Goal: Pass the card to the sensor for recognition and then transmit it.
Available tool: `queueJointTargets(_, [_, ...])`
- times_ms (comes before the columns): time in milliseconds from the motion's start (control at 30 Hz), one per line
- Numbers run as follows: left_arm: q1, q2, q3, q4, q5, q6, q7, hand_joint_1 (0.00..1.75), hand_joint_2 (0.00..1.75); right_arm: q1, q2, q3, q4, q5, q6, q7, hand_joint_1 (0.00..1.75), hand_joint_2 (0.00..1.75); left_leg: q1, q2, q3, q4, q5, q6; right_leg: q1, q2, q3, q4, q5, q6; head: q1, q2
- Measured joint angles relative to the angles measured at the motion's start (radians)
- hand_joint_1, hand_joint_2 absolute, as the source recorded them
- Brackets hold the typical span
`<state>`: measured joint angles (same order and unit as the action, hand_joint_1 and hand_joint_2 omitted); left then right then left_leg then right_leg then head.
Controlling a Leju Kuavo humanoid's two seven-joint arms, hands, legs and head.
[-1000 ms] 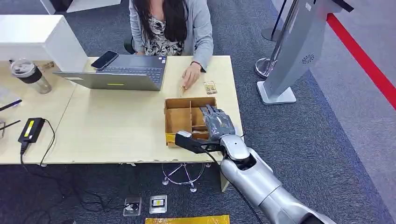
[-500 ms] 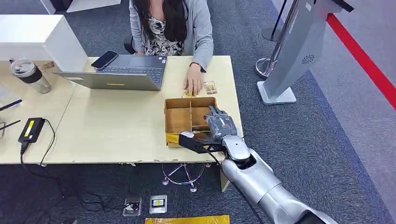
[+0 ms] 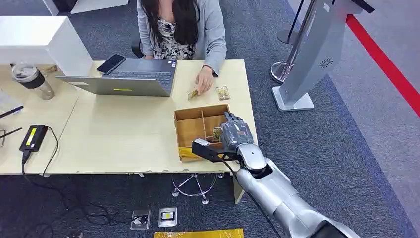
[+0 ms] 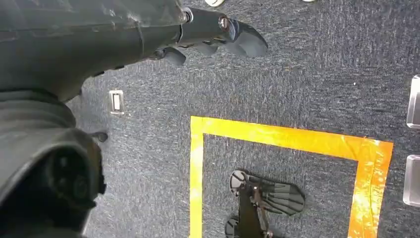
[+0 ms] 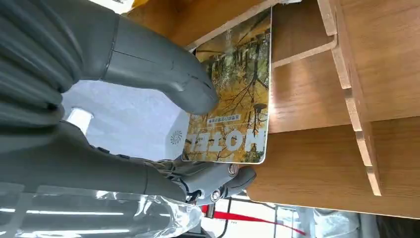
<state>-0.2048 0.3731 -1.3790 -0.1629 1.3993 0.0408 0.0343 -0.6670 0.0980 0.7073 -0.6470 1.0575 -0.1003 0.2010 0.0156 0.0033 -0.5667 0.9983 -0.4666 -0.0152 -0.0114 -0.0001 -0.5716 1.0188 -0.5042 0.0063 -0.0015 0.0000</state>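
The pale worktop (image 3: 124, 134) carries a laptop (image 3: 124, 77), a divided box (image 3: 200, 126) near its right edge, a loose card (image 3: 223, 92) and a tumbler (image 3: 32, 79).

The right hand (image 3: 234, 133) has lowered into the divided wooden box (image 3: 190, 126), and it now holds a hotel card (image 3: 217, 133) down in a compartment, the thumb (image 5: 163, 74) pressed on the card's printed face. The person's hand (image 3: 204, 82) has pulled away from the box's far wall and lifted a second card (image 3: 193, 93) off the surface.
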Motion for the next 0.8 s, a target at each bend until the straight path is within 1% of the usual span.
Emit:
queueJointTargets(167, [0.000, 0.001, -0.003, 0.000, 0.002, 0.002, 0.000, 0.00, 0.00, -0.004, 0.004, -0.001, 0.011, -0.008, -0.006, -0.013, 1.75, 1.75, 0.000, 0.000, 0.000, 0.000, 0.000, 0.000, 0.000, 0.000, 0.000, 0.000, 0.000, 0.000, 0.000, 0.000])
queueJointTargets(333, [0.000, 0.001, -0.006, 0.000, 0.004, 0.001, 0.000, 0.00, 0.00, -0.008, 0.006, -0.002, 0.019, -0.011, -0.029, -0.018, 1.75, 1.75, 0.000, 0.001, 0.000, 0.000, 0.000, 0.000, 0.000, 0.000, 0.000, 0.000, 0.000, 0.000, 0.000, 0.000])
queueJointTargets(533, [0.000, 0.001, -0.006, 0.000, 0.004, 0.000, 0.000, 0.00, 0.00, -0.020, 0.009, -0.005, 0.022, -0.012, -0.036, -0.019, 1.75, 1.75, 0.000, 0.000, 0.000, 0.000, 0.000, 0.000, 0.000, 0.000, 0.000, 0.000, 0.000, 0.000, 0.000, 0.000])
queueJointTargets(800, [0.000, 0.002, -0.007, 0.000, 0.004, 0.000, 0.000, 0.00, 0.00, -0.066, 0.014, -0.010, 0.021, -0.015, -0.043, -0.022, 1.75, 1.75, 0.000, 0.000, 0.000, 0.000, 0.000, 0.000, 0.000, 0.000, 0.000, 0.000, 0.000, 0.000, 0.000, 0.000])
